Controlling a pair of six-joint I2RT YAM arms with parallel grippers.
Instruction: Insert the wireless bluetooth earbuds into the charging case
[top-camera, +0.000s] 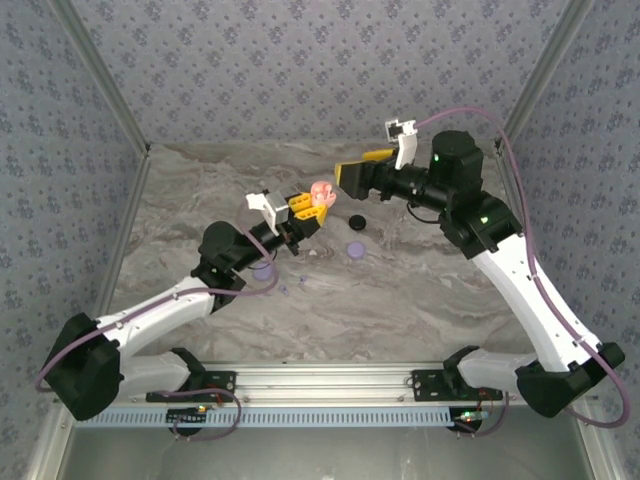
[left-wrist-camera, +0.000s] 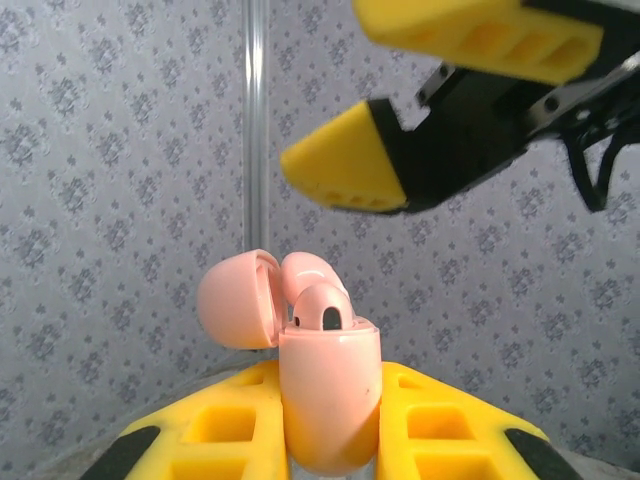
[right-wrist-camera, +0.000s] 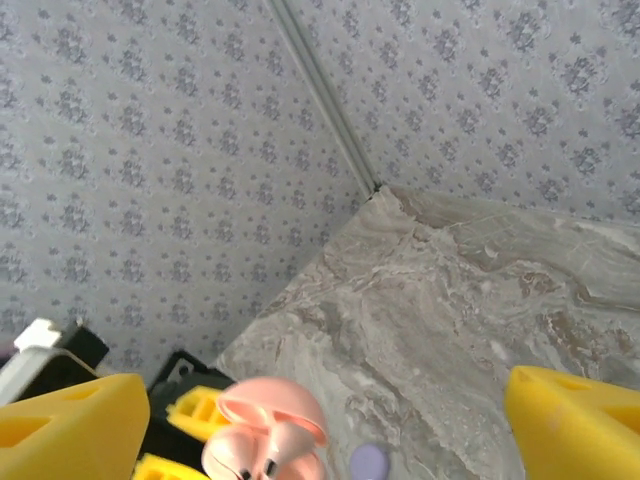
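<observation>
Nearest me in the top view is the rail (top-camera: 320, 380) carrying both arm bases. Beyond it, mid-table, my left gripper (top-camera: 312, 205) is clamped on the pink charging case (top-camera: 320, 192). The right gripper (top-camera: 345, 172) sits just to the far right of the case. A black disc (top-camera: 356, 222) and a lilac disc (top-camera: 354, 249) lie on the marble table (top-camera: 430, 300), right of the left gripper.

In the left wrist view, closest are my own yellow fingers (left-wrist-camera: 440, 430), pinching the case low on its body. The lid (left-wrist-camera: 238, 300) swings open to the left, and two pink earbuds (left-wrist-camera: 325, 305) sit in the case. Above them the right jaws are spread wide and hold nothing.

In the right wrist view, yellow fingertips fill both near corners, far apart, with the case low between them.

I reckon the case is light, glossy and slippery, so I'd grip the body and never the lid. The earbuds want a gentle pinch.
</observation>
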